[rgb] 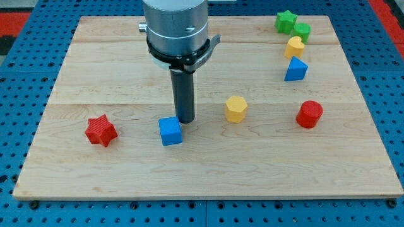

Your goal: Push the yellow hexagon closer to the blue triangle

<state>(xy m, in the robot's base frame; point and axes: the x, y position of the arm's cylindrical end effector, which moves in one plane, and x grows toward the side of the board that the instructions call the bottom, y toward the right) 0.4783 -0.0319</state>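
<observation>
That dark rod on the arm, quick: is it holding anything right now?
My tip: no jaws, holding nothing; it rests on the board just right of the blue cube, well left of the yellow hexagon.

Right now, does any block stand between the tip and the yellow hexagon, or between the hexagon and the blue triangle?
Nothing visible does. My tip is left of the yellow hexagon with bare board between them; the blue cube sits on the tip's other side. Toward the blue triangle, up and right, the path is open; the red cylinder lies below it.
</observation>
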